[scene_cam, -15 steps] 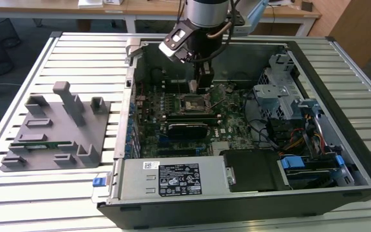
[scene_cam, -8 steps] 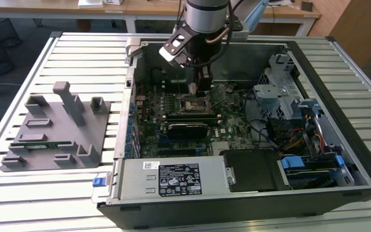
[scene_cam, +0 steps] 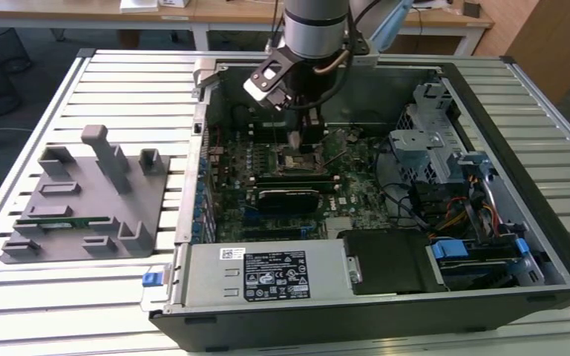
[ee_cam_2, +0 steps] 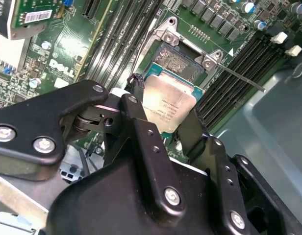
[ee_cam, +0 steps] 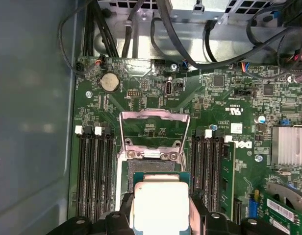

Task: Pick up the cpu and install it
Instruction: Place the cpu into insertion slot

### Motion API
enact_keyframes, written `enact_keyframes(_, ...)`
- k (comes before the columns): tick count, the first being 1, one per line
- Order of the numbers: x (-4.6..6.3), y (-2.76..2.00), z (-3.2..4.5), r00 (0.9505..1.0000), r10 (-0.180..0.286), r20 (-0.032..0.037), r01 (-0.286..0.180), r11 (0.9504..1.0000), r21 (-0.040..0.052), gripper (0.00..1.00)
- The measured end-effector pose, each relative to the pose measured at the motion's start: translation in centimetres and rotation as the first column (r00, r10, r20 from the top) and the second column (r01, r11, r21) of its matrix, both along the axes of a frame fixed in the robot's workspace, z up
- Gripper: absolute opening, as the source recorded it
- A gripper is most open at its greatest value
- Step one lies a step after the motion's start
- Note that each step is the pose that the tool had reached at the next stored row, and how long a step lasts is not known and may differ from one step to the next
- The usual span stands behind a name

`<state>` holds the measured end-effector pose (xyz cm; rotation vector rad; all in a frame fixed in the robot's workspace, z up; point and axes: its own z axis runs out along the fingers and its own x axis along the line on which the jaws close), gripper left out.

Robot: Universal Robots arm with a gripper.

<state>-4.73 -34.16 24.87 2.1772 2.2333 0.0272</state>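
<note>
Robotics lab vibe, office-ish: opened PC tower (scene_cam: 265,274) on slatted metal bench (scene_cam: 127,89), grey parts jig (scene_cam: 97,215), wooden desks (scene_cam: 225,11) behind.

From here I read the cpu (ee_cam_2: 168,105) as silvery on top with a thin green rim. The gripper (ee_cam_2: 163,110) has matte black fingers (ee_cam_2: 141,127). The motherboard (ee_cam: 141,105) is dark green, and its memory slots (ee_cam: 94,171) are black with white latches. The worktop (scene_cam: 116,89) is pale and striped by slats. The fixture (scene_cam: 82,200) near the worktop's edge on the exterior view's left is plain grey.
</note>
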Motion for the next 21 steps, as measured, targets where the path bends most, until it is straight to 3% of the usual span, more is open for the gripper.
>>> enact_keyframes(10,-0.3,0.33,-1.63,1.0000,0.000,0.0000,0.000,1.0000,0.0000,0.53)
enact_keyframes(21,-0.3,0.34,-1.93,1.0000,0.000,-0.0001,0.000,1.0000,-0.0001,0.53)
